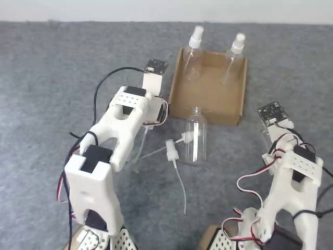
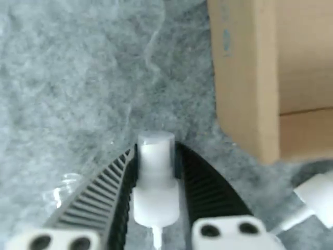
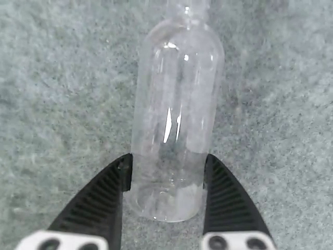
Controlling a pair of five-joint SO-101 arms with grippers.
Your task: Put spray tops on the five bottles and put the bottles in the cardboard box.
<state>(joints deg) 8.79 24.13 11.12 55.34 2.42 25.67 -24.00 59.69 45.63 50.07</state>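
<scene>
Left fingers (image 2: 200,182): being kept clenched on a spray top (image 2: 155,177) over the grey surface (image 2: 78,78), near a corner of the cardboard box (image 2: 244,78).
Right fingers (image 3: 101,198): being pressed against both sides of a clear bottle (image 3: 174,114), grasping it at its base.
Box: two topped bottles (image 1: 193,54) are being held inside.
Before the box: an open-necked bottle (image 1: 196,143) and loose spray tops (image 1: 171,150) are being left lying.
</scene>
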